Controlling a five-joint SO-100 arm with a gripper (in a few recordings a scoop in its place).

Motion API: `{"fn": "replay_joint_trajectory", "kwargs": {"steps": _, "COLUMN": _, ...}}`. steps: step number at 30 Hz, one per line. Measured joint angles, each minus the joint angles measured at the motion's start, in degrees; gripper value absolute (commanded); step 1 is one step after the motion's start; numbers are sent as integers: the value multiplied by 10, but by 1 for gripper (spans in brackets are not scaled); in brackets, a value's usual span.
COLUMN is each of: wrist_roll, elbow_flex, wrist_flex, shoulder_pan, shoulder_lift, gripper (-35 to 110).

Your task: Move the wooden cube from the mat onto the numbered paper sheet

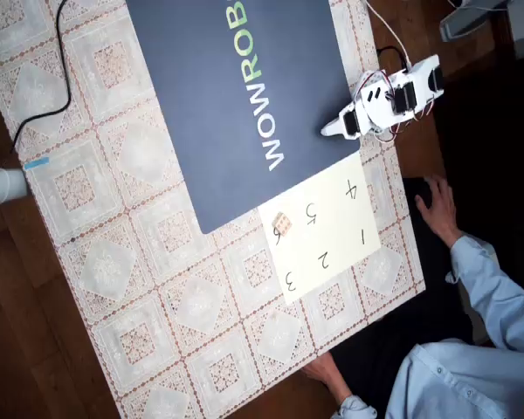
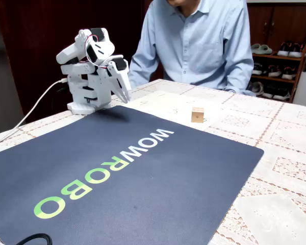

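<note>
Since the wooden cube (image 1: 281,223) already rests on the numbered paper sheet (image 1: 336,218) by digit 6, your hand (image 2: 124,93) (fingers seemingly together) hangs well apart over the mat (image 1: 236,96).

Mat (image 1: 244,96): cut off by top edge in overhead view, by left and bottom edges in fixed view. 
Wooden cube (image 1: 281,223): face marks too small to read. 
Claw (image 2: 123,92): finger gap indiscernible in either view. 
Numbered paper sheet (image 2: 163,104): digits illegible in fixed view. 
Person (image 2: 199,41): cropped above chin.
</note>
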Motion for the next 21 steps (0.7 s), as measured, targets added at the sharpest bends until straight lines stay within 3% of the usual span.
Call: {"fn": "replay_joint_trajectory", "kwargs": {"steps": 21, "wrist_roll": 3, "elbow_flex": -4, "wrist_flex": -4, "shoulder_pan": 0, "shoulder_lift": -1, "gripper": 0}}
